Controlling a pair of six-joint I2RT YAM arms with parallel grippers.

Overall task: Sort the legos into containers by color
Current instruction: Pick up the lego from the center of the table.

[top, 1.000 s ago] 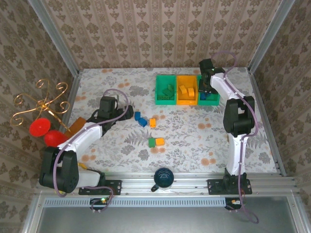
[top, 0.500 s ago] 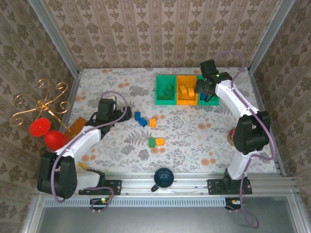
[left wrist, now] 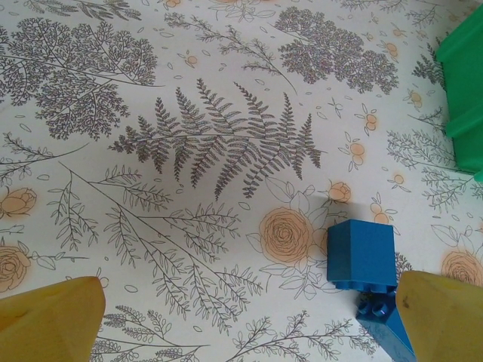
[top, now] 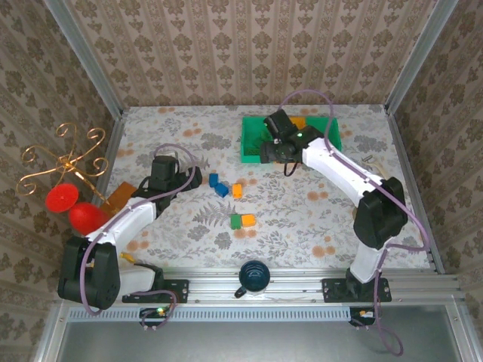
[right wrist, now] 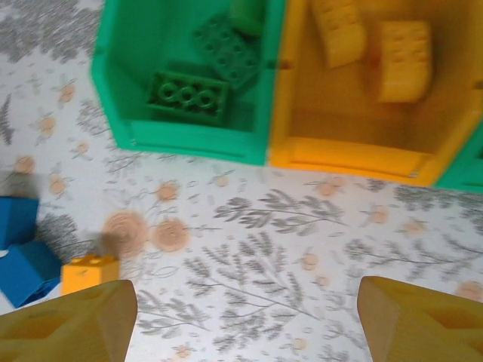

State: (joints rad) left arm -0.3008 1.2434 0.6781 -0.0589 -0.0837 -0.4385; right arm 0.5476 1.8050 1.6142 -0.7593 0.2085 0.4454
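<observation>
Both grippers empty, lining up picks.
I judge my right gripper point(right wrist: 241, 320), spread, hangs before the far-edge bins point(right wrist: 189, 143) to reach loose legos point(right wrist: 89, 273). The left gripper point(left wrist: 247, 320), also spread, hovers left of the two blue legos point(left wrist: 362, 253) mid-table.

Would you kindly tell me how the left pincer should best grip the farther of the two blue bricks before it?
Take the farther blue brick by its two side faces, left and right in the left wrist view, descending from above. Its near face abuts the second blue brick, so that pair seems free.
</observation>
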